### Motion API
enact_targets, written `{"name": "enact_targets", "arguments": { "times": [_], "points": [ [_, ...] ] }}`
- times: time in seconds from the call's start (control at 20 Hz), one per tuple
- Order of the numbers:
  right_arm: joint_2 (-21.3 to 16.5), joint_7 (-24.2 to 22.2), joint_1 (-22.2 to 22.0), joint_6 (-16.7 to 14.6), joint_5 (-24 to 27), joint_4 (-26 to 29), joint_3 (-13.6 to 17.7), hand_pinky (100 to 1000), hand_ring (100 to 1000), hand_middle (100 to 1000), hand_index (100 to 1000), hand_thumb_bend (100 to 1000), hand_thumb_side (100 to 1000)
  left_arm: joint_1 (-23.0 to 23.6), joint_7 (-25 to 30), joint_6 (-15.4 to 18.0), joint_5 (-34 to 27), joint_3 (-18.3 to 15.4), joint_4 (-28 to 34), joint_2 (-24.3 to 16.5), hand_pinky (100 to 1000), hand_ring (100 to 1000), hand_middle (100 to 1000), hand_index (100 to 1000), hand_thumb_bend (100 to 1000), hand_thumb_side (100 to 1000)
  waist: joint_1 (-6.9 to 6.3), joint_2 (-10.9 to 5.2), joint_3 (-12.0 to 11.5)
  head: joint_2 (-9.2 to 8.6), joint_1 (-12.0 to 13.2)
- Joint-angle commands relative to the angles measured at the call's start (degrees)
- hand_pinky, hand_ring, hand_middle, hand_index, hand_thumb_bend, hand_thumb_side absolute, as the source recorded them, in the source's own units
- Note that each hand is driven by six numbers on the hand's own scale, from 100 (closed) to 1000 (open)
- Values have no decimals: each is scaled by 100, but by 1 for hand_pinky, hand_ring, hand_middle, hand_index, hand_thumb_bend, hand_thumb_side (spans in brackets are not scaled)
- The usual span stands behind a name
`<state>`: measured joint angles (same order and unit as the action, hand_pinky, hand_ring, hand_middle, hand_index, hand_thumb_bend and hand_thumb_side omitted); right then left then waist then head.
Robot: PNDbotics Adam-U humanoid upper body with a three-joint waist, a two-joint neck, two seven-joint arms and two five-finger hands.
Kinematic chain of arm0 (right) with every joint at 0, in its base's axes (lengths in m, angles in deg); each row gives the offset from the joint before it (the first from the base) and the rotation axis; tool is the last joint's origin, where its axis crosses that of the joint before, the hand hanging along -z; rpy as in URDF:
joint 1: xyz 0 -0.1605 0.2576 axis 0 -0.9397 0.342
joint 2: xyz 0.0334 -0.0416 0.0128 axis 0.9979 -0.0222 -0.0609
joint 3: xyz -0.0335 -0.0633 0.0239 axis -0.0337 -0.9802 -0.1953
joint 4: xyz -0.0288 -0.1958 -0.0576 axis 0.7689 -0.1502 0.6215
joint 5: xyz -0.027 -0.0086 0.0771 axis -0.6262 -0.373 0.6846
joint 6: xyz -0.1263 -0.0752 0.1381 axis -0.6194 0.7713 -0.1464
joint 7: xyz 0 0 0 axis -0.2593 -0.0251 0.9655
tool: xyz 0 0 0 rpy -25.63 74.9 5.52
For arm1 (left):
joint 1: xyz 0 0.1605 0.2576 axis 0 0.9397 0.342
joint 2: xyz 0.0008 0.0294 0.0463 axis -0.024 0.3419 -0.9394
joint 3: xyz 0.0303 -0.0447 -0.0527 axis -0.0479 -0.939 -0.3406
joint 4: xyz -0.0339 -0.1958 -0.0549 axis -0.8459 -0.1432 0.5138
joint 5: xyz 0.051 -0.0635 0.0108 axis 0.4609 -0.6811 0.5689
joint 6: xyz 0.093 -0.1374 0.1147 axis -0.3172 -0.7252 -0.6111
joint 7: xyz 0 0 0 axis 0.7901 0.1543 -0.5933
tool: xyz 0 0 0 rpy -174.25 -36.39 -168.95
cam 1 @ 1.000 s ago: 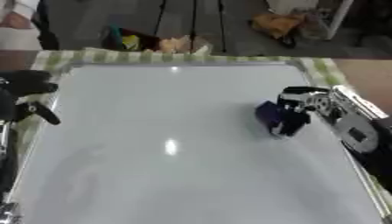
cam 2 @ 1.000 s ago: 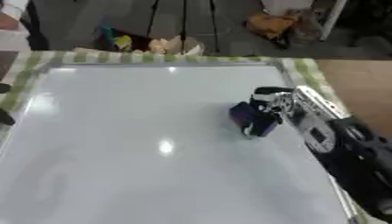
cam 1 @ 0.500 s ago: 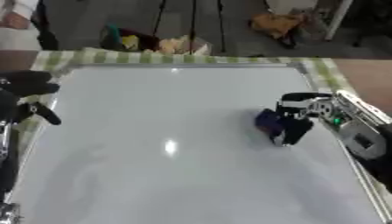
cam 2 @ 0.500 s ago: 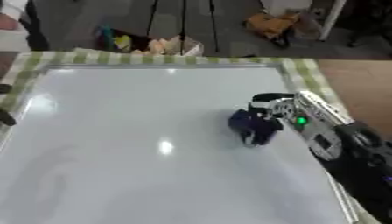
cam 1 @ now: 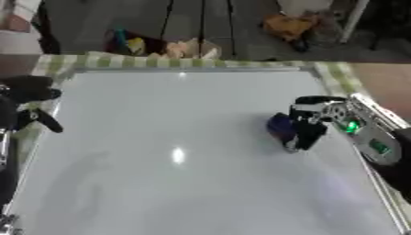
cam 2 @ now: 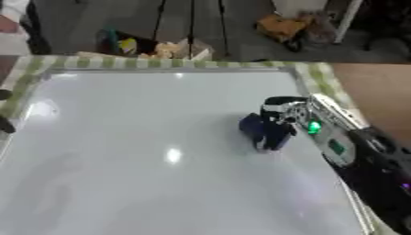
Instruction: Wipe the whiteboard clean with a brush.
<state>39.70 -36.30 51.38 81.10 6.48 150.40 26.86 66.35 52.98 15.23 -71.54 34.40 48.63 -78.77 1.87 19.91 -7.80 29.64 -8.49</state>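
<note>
A large whiteboard [cam 1: 160, 119] lies flat before me, its surface plain white with a ceiling glare spot. My right hand [cam 1: 311, 120] comes in from the right and is shut on a dark blue brush [cam 1: 281, 128], which presses on the board right of its middle. In the left eye view my left hand [cam 1: 28, 98] sits at the board's left edge, black, with its fingers partly spread and holding nothing.
A green and white checked cloth [cam 1: 120, 62] shows under the board along its far and right sides. Beyond the table stand a tripod's legs [cam 1: 169, 18], small coloured items [cam 1: 132, 45] and an orange bag [cam 1: 289, 25] on the floor.
The right hand has slid the brush a little toward me across the board. The left hand has stayed in place.
</note>
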Motion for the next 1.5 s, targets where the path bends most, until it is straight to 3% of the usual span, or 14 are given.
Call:
{"name": "enact_targets", "arguments": {
  "times": [0.05,0.5,1.5],
  "points": [
    [0,-116,94,336,-191,-423,106,205,409,221,100,100,165,-56,21,13,2,26,103,-43,395,691,687,658,100,933,-18,-95,-1,-55,-8],
    [100,156,232,390,-384,-976,321,201,406,221,100,100,168,-57,24,13,4,23,103,-45,395,691,687,658,100,932,-20,-98,-1,-65,-7],
    [27,444,290,807,-580,-918,429,186,398,218,100,100,171,-65,54,21,7,26,103,-47,397,693,689,659,100,932,-8,-128,77,-63,41]
  ]
}}
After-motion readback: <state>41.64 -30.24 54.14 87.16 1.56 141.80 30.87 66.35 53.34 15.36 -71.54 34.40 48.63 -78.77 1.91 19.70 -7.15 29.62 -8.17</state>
